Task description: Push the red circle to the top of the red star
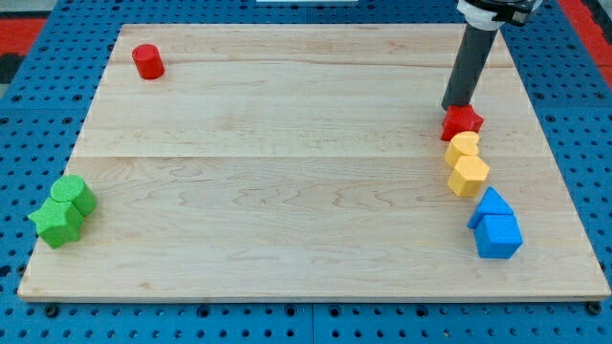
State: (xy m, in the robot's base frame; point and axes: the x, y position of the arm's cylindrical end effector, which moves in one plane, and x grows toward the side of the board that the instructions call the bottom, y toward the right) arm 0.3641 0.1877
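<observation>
The red circle (148, 61), a short red cylinder, stands near the board's top left corner. The red star (463, 121) lies at the view's right side. My tip (453, 106) is at the star's upper left edge, touching or almost touching it, far to the right of the red circle. The dark rod rises from there toward the view's top right.
Two yellow blocks (466, 165) sit just below the red star, touching each other. Two blue blocks (495, 225) lie below them at the right. A green circle and green star (63, 210) sit together at the left edge. The wooden board (287, 191) lies on a blue pegboard.
</observation>
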